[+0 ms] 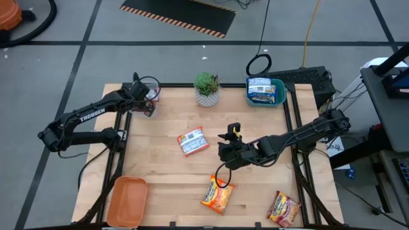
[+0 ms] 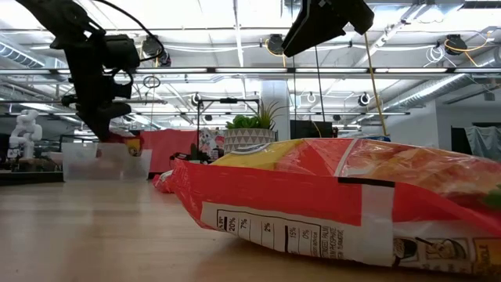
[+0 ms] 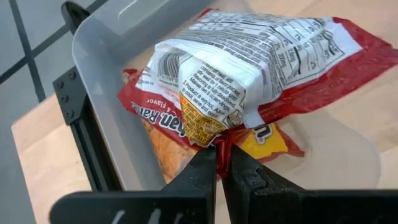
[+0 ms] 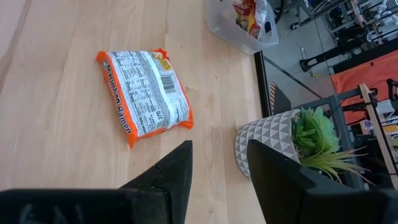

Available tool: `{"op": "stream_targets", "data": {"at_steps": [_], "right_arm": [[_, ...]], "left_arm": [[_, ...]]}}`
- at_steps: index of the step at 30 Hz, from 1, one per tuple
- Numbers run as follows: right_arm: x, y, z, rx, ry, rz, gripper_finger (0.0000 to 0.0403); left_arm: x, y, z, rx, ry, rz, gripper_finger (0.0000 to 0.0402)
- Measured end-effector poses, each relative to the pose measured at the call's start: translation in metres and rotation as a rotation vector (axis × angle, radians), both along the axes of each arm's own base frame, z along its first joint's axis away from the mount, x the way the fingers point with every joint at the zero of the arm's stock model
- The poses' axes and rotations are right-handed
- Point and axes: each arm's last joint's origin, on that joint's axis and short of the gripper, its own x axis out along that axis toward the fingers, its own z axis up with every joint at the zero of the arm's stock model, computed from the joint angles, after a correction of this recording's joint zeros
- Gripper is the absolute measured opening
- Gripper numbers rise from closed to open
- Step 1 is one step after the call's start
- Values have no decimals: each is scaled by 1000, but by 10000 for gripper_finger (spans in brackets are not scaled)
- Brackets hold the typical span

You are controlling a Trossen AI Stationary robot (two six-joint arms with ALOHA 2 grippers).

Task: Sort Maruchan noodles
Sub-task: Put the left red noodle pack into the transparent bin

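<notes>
Left fingers (image 3: pixel 222 163) pinch a crumpled red-white noodle packet (image 3: pixel 249 68) over the clear tray (image 3: pixel 106 37); right fingers (image 4: pixel 217 165) spread

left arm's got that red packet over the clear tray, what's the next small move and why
Probably open the left gripper and lift away. Its fingers are shut on the edge of the red packet, which already sits inside the clear tray on top of another packet, so releasing should leave it sorted there.

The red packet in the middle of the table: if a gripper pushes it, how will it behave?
The red packet lies flat on bare wood, so it would probably slide rather than roll or tip. Its glossy wrapper looks slippery. The crimped ends seem floppy; the block inside may crack.
</notes>
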Motion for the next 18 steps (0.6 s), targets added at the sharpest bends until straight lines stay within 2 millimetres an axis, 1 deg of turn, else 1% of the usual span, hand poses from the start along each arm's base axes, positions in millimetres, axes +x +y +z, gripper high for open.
{"op": "stream_targets", "data": {"at_steps": [3,6,9,14,18], "right_arm": [[0,0,0,-7,5,6,146],[0,0,0,-13,9,10,146],[0,0,0,-16,11,13,146],[0,0,0,-17,11,13,146],[0,0,0,-16,11,13,146]], "left_arm": [[-2,-3,-2,-31,0,44,15],[-5,-6,-3,-63,3,93,28],[-5,-6,-4,-83,-25,115,57],[-5,-8,-3,-132,-55,124,118],[-5,-9,7,-142,-51,135,152]]}}
